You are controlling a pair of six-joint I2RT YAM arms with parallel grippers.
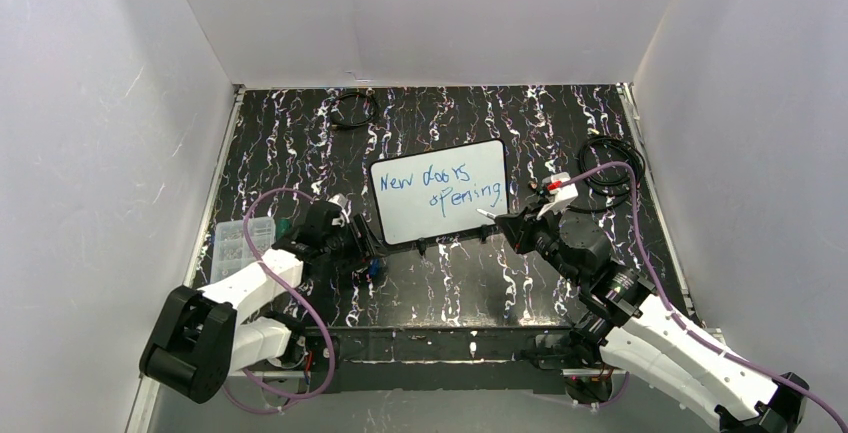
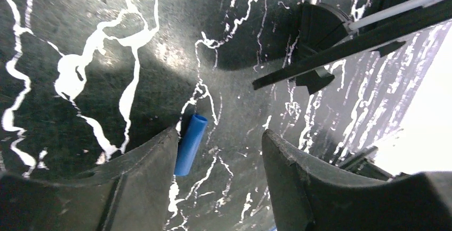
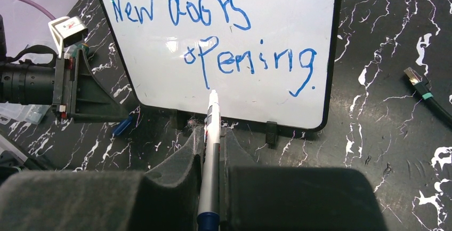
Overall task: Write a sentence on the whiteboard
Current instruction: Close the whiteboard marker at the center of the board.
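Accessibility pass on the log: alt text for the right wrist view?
The right gripper holds a marker, tip aimed at the whiteboard on a black marbled table. The sentence in blue reads "New doors opening." The left gripper sits by the board's left edge.

Table (image 1: 450, 288): black surface with white marble veining; whiteboard (image 1: 440, 218) rests at frame centre, clips on its near edge; blue marker cap (image 1: 373, 268) lies just off the board's lower-left corner; clear plastic box (image 1: 232, 241) sits at the left edge; black cable coil (image 1: 354, 110) lies upper centre-left; second cable coil (image 1: 612, 165) lies at right.
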